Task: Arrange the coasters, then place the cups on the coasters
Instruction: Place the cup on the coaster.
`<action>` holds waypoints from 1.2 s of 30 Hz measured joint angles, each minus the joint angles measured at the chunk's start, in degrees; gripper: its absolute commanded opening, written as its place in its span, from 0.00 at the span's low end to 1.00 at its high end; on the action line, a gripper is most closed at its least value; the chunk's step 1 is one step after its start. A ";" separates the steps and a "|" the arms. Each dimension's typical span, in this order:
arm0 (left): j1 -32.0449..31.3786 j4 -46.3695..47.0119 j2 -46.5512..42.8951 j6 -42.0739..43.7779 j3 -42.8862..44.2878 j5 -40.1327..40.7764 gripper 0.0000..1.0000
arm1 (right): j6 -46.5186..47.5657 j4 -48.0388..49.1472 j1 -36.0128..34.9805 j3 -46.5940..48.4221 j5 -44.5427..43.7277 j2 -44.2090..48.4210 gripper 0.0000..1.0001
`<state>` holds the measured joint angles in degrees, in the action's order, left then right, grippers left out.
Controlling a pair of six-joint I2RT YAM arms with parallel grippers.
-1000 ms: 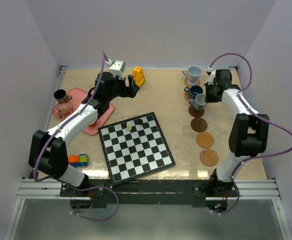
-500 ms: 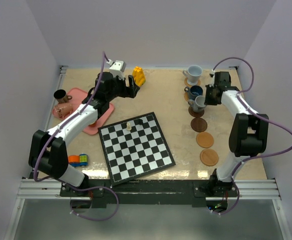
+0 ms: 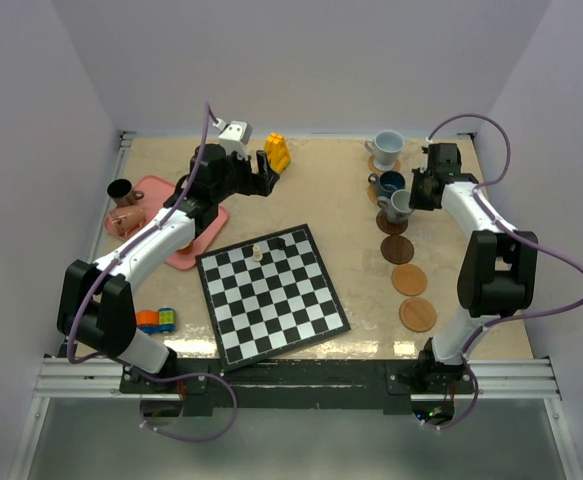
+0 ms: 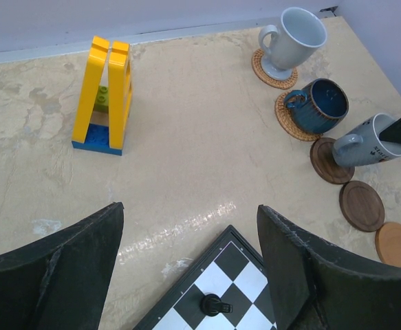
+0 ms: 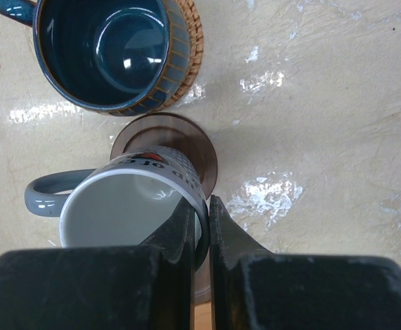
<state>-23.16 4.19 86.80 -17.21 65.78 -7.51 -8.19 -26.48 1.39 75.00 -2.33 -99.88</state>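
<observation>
The grey cup (image 5: 131, 199) hangs tilted over a dark brown coaster (image 5: 186, 141) at the far right of the surface (image 3: 331, 190). Its rim is pinched between the shut fingers of the right claw (image 5: 201, 206), one finger inside the mouth and one outside. Its handle points away from the claw. Whether its base touches the disc cannot be told. From the left wrist view the cup (image 4: 369, 141) leans with its foot toward that coaster (image 4: 329, 161).

Just beyond it the dark teal cup (image 5: 100, 48) stands upright on a woven tan coaster (image 5: 192, 38). Farther back the pale cup (image 3: 385, 145) sits on another tan coaster (image 4: 262, 71).

Nearer the arm bases, three bare coasters continue the row: one dark (image 3: 397, 248), then two tan (image 3: 408, 279) (image 3: 417, 314).

The left claw (image 4: 190, 210) is spread wide and holds nothing. It hangs over the far middle of the surface, near a yellow block tower (image 3: 277, 152) and well apart from the cups on the right.

A chessboard (image 3: 271, 293) lies in the near middle with a small pale piece (image 3: 258, 252) on it. At the left, a pink tray (image 3: 176, 250) carries a coppery pink cup (image 3: 126, 218) lying on its side, and a dark cup (image 3: 121, 190) stands at the tray's far left edge. A small toy car (image 3: 156, 319) rests near the left arm's base.
</observation>
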 measured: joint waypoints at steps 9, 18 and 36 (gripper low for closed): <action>0.00 0.00 0.00 0.00 0.00 -0.22 0.83 | -0.81 0.17 -0.66 -0.81 -0.87 0.63 0.00; 0.00 0.00 0.00 0.00 0.00 -0.22 0.82 | -1.11 0.39 -0.66 -2.23 -1.44 0.66 0.00; 0.00 0.00 0.00 0.00 0.00 -0.22 0.83 | -1.55 0.55 -3.23 -2.45 -2.80 0.66 0.00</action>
<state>-23.16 4.19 86.80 -17.21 65.78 -7.73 -9.74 -25.93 -1.85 72.55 -5.13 -99.22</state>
